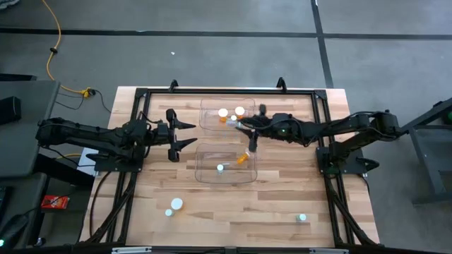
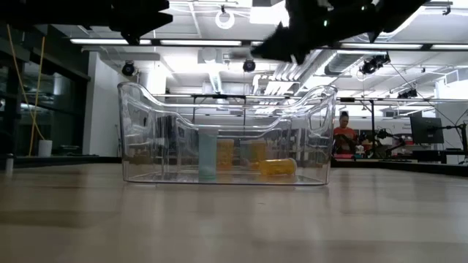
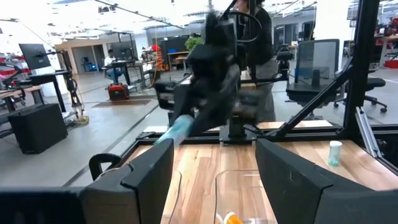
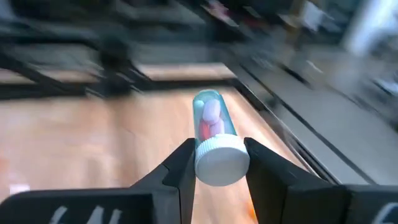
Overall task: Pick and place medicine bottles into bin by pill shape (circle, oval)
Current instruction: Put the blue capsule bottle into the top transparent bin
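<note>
White-capped pale teal bottle [image 4: 214,142] (pills visible inside) | right claw [image 4: 217,163] clamps it | left claw [image 1: 185,134] spread, empty

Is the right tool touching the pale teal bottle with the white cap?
Touching. In the right wrist view, both fingers of the right tool press against the white cap of the pale teal bottle, with no gap on either side.

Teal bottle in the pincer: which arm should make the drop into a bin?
Right. The right pincer is shut on the teal bottle and hangs over the two clear bins. The left pincer waits open and empty beside them.
</note>
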Tool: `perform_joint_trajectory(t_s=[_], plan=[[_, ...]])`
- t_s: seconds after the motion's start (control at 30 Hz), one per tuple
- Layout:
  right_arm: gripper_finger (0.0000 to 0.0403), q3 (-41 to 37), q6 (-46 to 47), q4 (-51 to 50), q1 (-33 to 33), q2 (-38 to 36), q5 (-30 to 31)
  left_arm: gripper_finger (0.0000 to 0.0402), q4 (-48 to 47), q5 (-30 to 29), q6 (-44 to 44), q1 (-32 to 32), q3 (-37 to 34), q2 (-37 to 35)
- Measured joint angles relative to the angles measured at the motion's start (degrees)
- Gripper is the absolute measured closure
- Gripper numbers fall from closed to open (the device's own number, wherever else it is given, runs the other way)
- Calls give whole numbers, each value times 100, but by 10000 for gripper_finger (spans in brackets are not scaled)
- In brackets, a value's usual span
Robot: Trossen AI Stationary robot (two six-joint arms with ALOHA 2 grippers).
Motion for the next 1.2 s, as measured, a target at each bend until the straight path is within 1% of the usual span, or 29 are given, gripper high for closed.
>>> perform_joint_trajectory(t_s=[0.03,0.1,0.23,0.3,0.43,0.6,0.67,0.8,0.9,1.1,1.2], plan=[[302,0,101,-226,-37,0,258,186,0,-10,-2,0,0,0],[302,55,428,-758,-143,2,514,186,4,-12,-14,0,0,0],[302,503,1133,-1844,-339,240,642,186,38,-77,-1,0,0,0],[302,774,1291,-2281,-377,523,650,186,37,-151,4,0,0,0],[302,1489,1301,-3044,-384,1209,681,186,31,-234,4,0,0,0],[302,2450,1490,-4118,-384,1871,989,186,22,-249,-32,0,0,0],[302,2679,1553,-4276,-385,2048,899,186,17,-251,-37,0,0,0],[302,2822,1331,-4219,-384,2305,499,186,11,-256,-39,0,0,0],[302,2837,1274,-4216,-379,2427,488,186,9,-260,-51,0,0,0],[302,2804,1294,-4209,-417,2424,496,186,7,-260,-52,0,0,0],[302,2804,1273,-4208,-410,2424,348,186,8,-260,-46,0,0,0]])
